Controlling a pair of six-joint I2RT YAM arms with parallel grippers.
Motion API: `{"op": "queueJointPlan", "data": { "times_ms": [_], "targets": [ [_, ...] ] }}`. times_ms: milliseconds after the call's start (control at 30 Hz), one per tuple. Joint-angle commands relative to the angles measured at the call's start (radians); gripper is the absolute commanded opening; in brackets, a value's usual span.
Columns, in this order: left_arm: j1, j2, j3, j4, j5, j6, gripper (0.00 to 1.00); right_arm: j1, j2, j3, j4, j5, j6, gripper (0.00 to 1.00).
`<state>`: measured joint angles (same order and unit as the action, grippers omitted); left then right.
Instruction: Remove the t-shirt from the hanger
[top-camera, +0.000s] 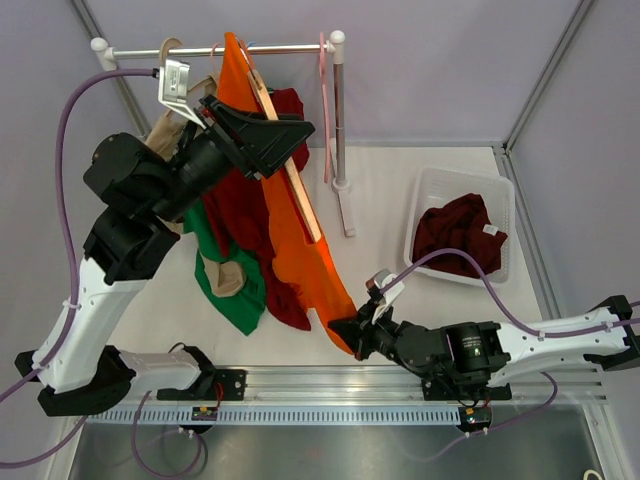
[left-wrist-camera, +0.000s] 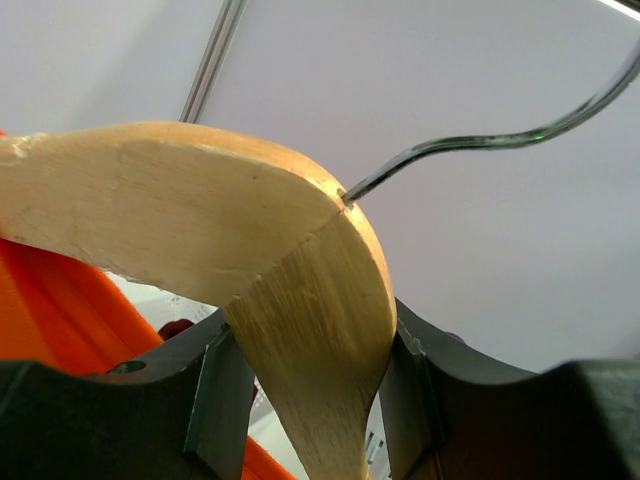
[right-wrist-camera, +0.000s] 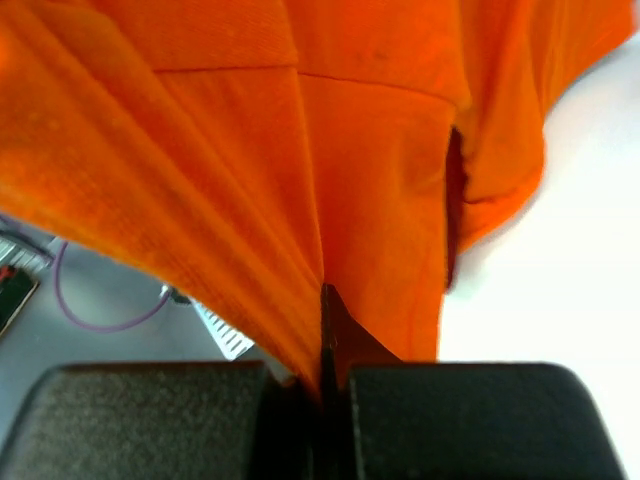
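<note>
An orange t-shirt hangs from a wooden hanger that slants down from the rail toward the table. My left gripper is shut on the hanger near its neck, one pad on each side of the wood, just below the metal hook. Orange cloth shows under the hanger's arm. Low at the front, my right gripper is shut on the t-shirt's sleeve. In the right wrist view the fabric fans upward from the closed right gripper.
A clothes rail on a white stand carries a pink hanger. Dark red and green garments hang behind the orange one. A white basket at the right holds a dark red garment.
</note>
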<state>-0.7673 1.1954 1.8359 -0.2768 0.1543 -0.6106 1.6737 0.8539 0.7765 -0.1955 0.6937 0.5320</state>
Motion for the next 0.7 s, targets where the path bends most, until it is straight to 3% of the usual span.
{"op": "queueJointPlan", "data": {
  "times_ms": [0, 200, 433, 533, 667],
  "targets": [
    [0.031, 0.007, 0.105, 0.186, 0.05, -0.061, 0.0, 0.015, 0.011, -0.062, -0.104, 0.096, 0.074, 0.0],
    [0.071, 0.029, 0.177, 0.183, 0.057, -0.067, 0.0, 0.015, 0.034, -0.062, -0.171, 0.092, 0.121, 0.0],
    [0.082, 0.046, 0.203, 0.215, 0.166, -0.168, 0.0, 0.014, 0.056, -0.158, -0.22, 0.144, 0.276, 0.0],
    [0.082, 0.047, 0.18, 0.266, 0.237, -0.262, 0.0, 0.012, 0.115, -0.161, -0.231, 0.22, 0.287, 0.0],
    [0.098, 0.047, 0.25, 0.226, 0.2, -0.227, 0.0, 0.008, 0.238, -0.137, -0.271, 0.219, 0.342, 0.0]
  ]
}}
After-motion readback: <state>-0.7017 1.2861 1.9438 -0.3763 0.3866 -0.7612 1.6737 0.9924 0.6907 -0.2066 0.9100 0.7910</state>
